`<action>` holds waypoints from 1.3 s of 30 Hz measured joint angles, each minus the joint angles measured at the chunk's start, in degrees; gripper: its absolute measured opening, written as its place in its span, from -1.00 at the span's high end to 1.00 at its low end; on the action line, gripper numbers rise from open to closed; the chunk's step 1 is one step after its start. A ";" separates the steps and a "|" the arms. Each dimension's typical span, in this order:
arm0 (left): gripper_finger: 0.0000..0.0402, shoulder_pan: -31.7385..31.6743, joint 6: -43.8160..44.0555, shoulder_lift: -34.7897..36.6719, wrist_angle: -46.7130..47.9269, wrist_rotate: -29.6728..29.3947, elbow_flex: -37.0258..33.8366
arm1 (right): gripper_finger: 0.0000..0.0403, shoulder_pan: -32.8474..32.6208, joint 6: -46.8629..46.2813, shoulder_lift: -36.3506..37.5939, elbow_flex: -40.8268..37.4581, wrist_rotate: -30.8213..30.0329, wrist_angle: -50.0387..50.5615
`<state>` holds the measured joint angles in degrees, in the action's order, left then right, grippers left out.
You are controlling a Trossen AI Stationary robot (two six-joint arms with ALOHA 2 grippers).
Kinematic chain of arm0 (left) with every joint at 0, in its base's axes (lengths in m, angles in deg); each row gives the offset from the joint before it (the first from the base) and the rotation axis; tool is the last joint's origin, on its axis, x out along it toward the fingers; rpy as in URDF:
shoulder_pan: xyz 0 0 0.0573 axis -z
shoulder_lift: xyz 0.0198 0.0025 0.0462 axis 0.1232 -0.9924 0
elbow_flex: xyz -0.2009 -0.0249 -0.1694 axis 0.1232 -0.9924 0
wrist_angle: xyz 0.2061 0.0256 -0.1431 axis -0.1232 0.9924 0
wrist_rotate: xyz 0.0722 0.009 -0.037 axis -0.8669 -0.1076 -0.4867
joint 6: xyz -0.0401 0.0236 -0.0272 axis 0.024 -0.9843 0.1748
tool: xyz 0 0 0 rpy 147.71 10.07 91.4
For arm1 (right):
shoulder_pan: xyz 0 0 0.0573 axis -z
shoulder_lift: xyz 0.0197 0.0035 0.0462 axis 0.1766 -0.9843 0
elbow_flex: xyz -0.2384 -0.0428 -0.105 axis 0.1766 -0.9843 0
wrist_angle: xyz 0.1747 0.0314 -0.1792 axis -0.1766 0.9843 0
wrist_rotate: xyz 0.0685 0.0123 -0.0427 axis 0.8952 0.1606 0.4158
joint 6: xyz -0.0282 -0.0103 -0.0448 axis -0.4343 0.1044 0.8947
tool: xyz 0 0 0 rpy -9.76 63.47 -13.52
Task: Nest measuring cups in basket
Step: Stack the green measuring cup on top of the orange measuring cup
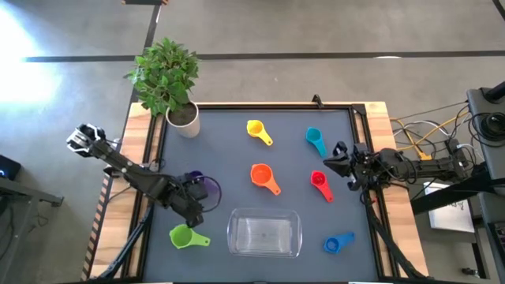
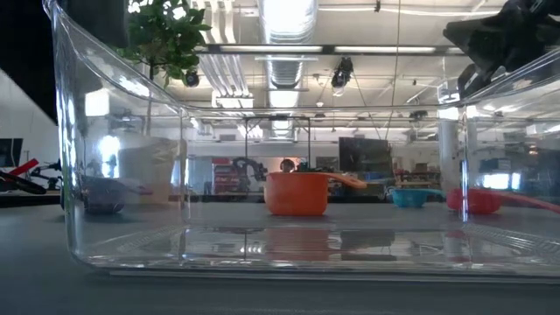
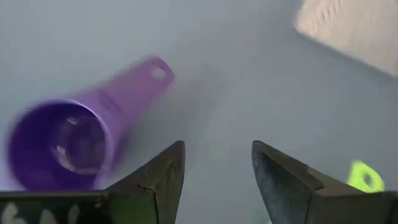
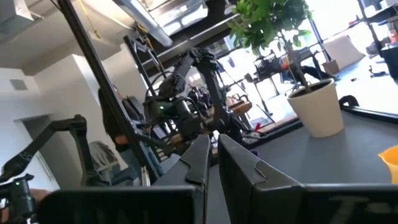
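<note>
My left gripper point(image 1: 196, 199) point(image 3: 217, 163) hovers open over the mat. It is just beside the purple cup point(image 1: 208, 188) point(image 3: 65, 142), which lies off to one side of the fingers, not between them. The green cup point(image 1: 186, 236) sits near it; its handle point(image 3: 363, 177) shows past the other finger. The clear basket point(image 1: 264, 233) point(image 2: 289, 254) stands at the table's near edge. The orange cup point(image 1: 263, 177) point(image 2: 297, 193), yellow cup point(image 1: 256, 130), teal cup point(image 1: 316, 140), red cup point(image 1: 319, 181) and blue cup point(image 1: 339, 243) rest apart on the mat. My right gripper point(image 1: 333, 162) point(image 4: 212, 155) waits shut by the table's right side.
A white pot with a green plant point(image 1: 181, 117) stands at the far left corner. The dark mat has wooden borders on its left and right edges point(image 1: 371, 134). Cables lie off the table's right side. Bare mat lies between the basket and the orange cup.
</note>
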<state>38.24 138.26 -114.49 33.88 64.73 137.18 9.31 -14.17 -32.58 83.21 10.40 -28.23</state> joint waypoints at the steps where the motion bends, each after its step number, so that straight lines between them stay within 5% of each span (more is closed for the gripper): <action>1: 0.16 0.42 0.50 -0.49 -0.08 1.77 0.30 | 0.89 0.00 -0.04 0.00 0.00 0.00 0.50; 15: 0.16 10.19 12.78 -4.85 9.02 9.34 2.56 | 0.89 0.00 1.77 0.00 0.01 0.20 2.01; 39: 0.16 14.55 18.88 -9.90 5.32 8.35 -1.19 | 0.89 -0.02 -0.41 0.00 0.00 3.56 1.99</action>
<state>52.79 157.14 -124.39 39.20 73.08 135.98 9.29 -14.58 -32.58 83.21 13.96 -26.23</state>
